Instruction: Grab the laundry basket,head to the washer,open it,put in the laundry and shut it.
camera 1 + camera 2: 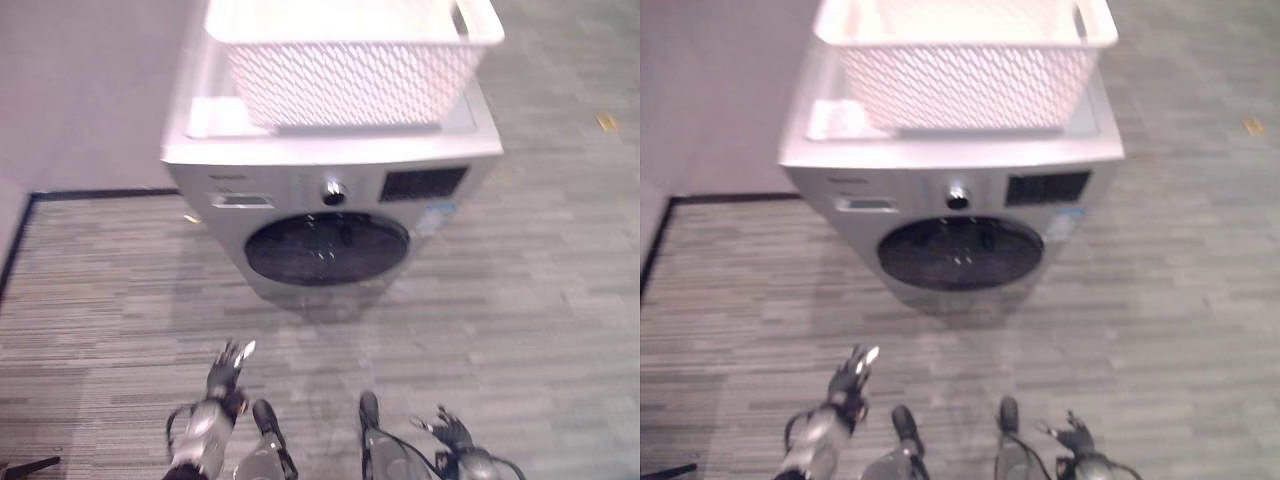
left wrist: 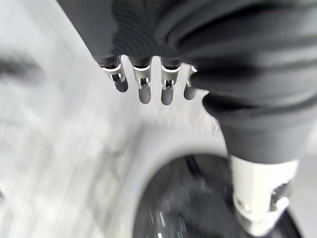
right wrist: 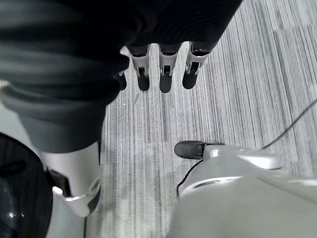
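Note:
A white lattice laundry basket (image 1: 345,60) rests on top of the silver washer (image 1: 330,165). The washer's round dark door (image 1: 327,248) faces me and is closed, with a knob (image 1: 333,191) above it. My left hand (image 1: 228,372) hangs low in front of the washer, well short of the door, fingers relaxed and holding nothing. In the left wrist view its fingers (image 2: 143,84) point toward the dark door (image 2: 208,198). My right hand (image 1: 447,430) hangs low at the lower right, fingers (image 3: 166,74) straight over the floor, empty.
Grey striped carpet (image 1: 520,300) lies around the washer. A pale wall (image 1: 80,90) with a dark baseboard (image 1: 100,194) runs on the left. A small yellowish scrap (image 1: 607,122) lies on the floor at the far right.

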You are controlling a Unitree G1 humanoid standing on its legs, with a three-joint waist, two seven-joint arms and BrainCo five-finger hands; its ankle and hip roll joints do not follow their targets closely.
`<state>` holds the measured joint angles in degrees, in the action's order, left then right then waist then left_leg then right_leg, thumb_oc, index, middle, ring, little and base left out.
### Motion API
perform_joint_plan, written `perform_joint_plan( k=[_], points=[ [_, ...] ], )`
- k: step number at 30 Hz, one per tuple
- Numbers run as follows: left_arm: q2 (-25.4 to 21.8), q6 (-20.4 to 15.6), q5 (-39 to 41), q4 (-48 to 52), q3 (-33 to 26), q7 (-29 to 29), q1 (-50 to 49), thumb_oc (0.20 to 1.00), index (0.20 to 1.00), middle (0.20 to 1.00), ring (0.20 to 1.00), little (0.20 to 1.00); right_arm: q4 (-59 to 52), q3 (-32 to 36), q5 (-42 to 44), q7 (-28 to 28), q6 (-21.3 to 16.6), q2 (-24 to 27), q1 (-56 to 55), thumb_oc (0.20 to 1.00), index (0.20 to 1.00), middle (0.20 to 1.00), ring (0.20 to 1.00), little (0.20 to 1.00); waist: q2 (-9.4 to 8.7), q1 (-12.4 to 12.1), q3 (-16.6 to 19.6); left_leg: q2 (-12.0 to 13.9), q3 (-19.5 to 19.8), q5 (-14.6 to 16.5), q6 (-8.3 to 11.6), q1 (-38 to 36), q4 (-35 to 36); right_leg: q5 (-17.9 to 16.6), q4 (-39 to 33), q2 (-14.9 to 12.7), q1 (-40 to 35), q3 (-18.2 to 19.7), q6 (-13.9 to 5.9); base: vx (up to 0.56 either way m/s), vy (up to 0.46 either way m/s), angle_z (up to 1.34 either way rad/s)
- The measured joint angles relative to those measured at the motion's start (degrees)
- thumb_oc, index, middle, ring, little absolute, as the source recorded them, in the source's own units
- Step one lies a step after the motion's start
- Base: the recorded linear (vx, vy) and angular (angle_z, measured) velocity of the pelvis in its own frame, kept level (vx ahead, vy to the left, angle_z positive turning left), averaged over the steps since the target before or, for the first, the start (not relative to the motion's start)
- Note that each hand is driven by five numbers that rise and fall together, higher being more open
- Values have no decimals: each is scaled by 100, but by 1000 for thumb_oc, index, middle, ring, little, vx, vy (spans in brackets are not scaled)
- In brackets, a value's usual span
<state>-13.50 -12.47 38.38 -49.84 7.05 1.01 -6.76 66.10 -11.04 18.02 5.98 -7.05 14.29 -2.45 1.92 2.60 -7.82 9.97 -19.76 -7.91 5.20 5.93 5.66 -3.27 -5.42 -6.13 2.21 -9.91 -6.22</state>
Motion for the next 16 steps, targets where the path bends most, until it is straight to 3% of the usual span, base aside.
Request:
perform_joint_plan(
  k=[1,2,4,6,10,16],
  points=[
    [-78,47,-118,-225,-17,-4,-144,1000,1000,1000,1000,1000,144,60,-55,0,34,4,-82,1000,1000,1000,1000,1000,16,-25,109,-25,127,5,-10,-51,-6,61,-10,-14,-131,-117,-7,-12,-54,82],
    [-273,106,-302,-581,-7,-9,-342,1000,1000,1000,1000,1000,262,83,-93,0,59,20,-186,1000,1000,1000,1000,1000,12,-198,292,-63,291,15,-17,-60,-21,159,-9,-33,-246,-274,-13,-26,-51,67],
    [-325,129,-630,-1054,-144,2,-379,1000,1000,1000,1000,1000,315,86,-111,-8,57,17,-87,1000,1000,1000,1000,1000,11,-347,359,-80,402,25,-35,-27,-17,176,-6,-28,-305,-372,-14,25,-46,38],
    [-212,183,-900,-1668,-412,-27,-158,1000,1000,1000,1000,1000,455,79,-217,-10,94,-11,-97,1000,1000,1000,1000,1000,-46,-310,456,-140,566,-10,-30,-105,-22,178,38,-23,-493,-561,-27,8,-34,45],
    [-189,317,-1288,-1951,-611,-73,-249,1000,1000,1000,1000,1000,526,54,-381,-42,126,-161,-215,1000,1000,1000,1000,1000,-280,-457,783,-170,797,20,-28,-217,4,296,-10,-47,-750,-781,-18,30,-38,28],
    [-169,392,-1369,-2046,-1067,-88,-182,1000,1000,1000,1000,1000,481,15,-546,-109,249,-233,-485,1000,1000,1000,1000,1000,-339,-539,888,-167,1003,2,-9,-290,3,386,-12,-35,-943,-979,-9,13,-29,21]
  ],
)
